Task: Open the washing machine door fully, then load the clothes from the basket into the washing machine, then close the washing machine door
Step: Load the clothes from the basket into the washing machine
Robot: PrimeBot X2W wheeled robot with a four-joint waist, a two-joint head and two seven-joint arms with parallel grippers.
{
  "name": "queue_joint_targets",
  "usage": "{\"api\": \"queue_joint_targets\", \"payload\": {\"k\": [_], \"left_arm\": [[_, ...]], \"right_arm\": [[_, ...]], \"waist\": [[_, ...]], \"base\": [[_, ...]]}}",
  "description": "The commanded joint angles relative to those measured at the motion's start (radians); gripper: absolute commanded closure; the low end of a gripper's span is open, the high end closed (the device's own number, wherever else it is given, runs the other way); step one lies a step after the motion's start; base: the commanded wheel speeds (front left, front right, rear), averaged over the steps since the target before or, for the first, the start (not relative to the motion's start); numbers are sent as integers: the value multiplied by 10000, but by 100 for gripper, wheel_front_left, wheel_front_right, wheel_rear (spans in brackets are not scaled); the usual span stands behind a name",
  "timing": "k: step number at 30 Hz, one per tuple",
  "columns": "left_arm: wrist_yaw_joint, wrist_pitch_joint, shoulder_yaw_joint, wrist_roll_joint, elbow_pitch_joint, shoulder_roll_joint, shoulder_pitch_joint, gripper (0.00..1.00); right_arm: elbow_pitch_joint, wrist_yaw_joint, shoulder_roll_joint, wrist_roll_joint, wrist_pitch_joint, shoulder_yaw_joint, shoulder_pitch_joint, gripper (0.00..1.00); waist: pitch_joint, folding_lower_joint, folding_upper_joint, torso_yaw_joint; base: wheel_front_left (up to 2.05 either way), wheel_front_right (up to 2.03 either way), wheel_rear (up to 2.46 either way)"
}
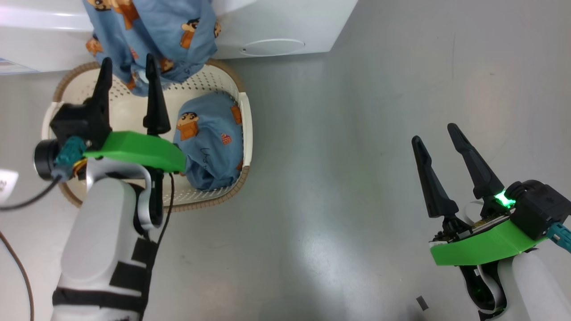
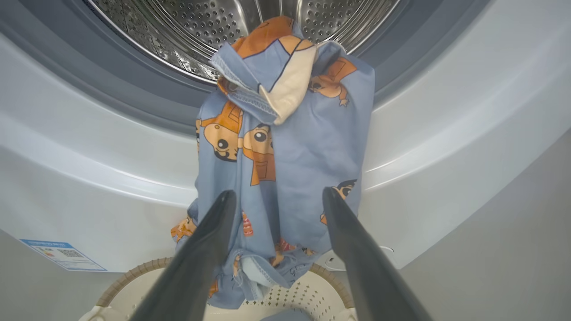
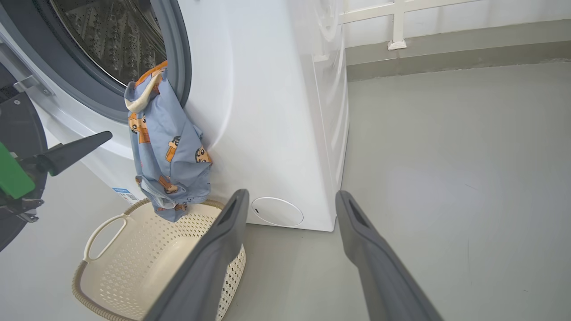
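One of the clothes [image 2: 285, 147], light blue with orange cartoon figures, hangs from the lip of the washing machine [image 3: 267, 111] drum [image 2: 200, 26] down its white front toward the basket [image 1: 134, 96]. My left gripper [image 1: 128, 62] is open above the basket, its fingertips [image 3: 100, 137] a short way in front of the hanging garment and not touching it. A second blue garment [image 1: 209, 147] lies bunched in the basket's right half. The washing machine door [image 3: 20, 129] stands open at the left. My right gripper [image 1: 433, 133] is open and empty over the floor, well to the right.
The cream basket [image 3: 134, 267] stands on the grey floor against the machine's front, below the drum opening. A blue label [image 2: 62, 254] and a round white cap [image 3: 277, 211] mark the machine's lower front. A wall base runs behind the machine [image 3: 446, 49].
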Motion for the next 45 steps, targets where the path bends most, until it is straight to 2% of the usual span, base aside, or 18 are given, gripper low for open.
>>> {"api": "queue_joint_targets", "payload": {"k": [1,14,24,31,32,33,35,40,45], "left_arm": [[-76,-9,253,-114,73,273,-177,0],[-718,62,269,-916,3112,217,-1981,0],[-1091,-42,304,-1340,3827,176,-3215,0],[-1120,-64,602,-1641,4004,162,-4005,0],[-1171,-65,671,-1714,4036,161,-4086,4],[-1238,-65,703,-1735,4054,161,-4161,55],[-1399,-66,680,-1688,4227,203,-4272,100],[-1663,-67,709,-1596,4526,377,-4612,100],[-1641,-67,840,-1216,3858,326,-4203,100]], "right_arm": [[-201,16,-45,20,-48,242,9,0],[-259,16,-172,41,-48,285,-65,0],[-330,16,-226,31,-48,143,-63,0],[-308,16,-164,43,-48,163,-179,0],[-299,16,-157,49,-48,170,-195,0],[-289,16,-149,58,-48,181,-209,0],[-267,16,-121,76,-48,224,-258,0],[-209,16,-131,128,-48,178,-294,0],[-166,16,-122,137,-48,45,-281,0]], "waist": [[69,0,0,-56],[752,0,0,-285],[1351,0,0,-316],[1666,0,0,-399],[1689,0,0,-416],[1711,0,0,-439],[1713,0,0,-530],[1674,0,0,-583],[1520,0,0,-361]], "base": [[0,0,0],[0,0,0],[0,0,0],[0,0,0],[0,0,0],[0,0,0],[0,0,0],[0,0,0],[0,0,0]]}}
